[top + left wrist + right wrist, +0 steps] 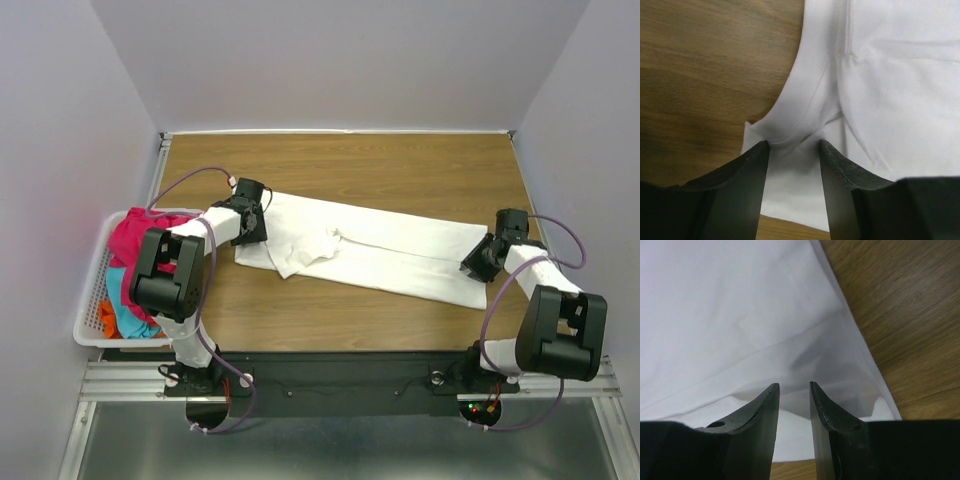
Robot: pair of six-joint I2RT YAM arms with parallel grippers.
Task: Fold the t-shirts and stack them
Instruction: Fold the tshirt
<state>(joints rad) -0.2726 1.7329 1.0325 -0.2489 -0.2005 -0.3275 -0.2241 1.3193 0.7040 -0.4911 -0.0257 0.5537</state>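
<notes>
Now my left gripper [792, 145] and right gripper [794, 385], jaws parted and clasping nothing, straddle opposite ends of the white t-shirt [380, 255], stretched lengthwise between them.

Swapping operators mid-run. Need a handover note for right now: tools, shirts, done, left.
Left tool: open, fingers either side of a raised fold at the left end of the white t-shirt.
Right tool: open, narrow gap, at the shirt's right end near its corner.
White t-shirt: stretched across the table, apparently folded into a long band, one sleeve bunched on top.
Pink shirt, cyan shirt and orange shirt: heaped unfolded in the basket.
Done: lengthwise fold at most.
Left: finish the white one, fold the other three, stack.
</notes>
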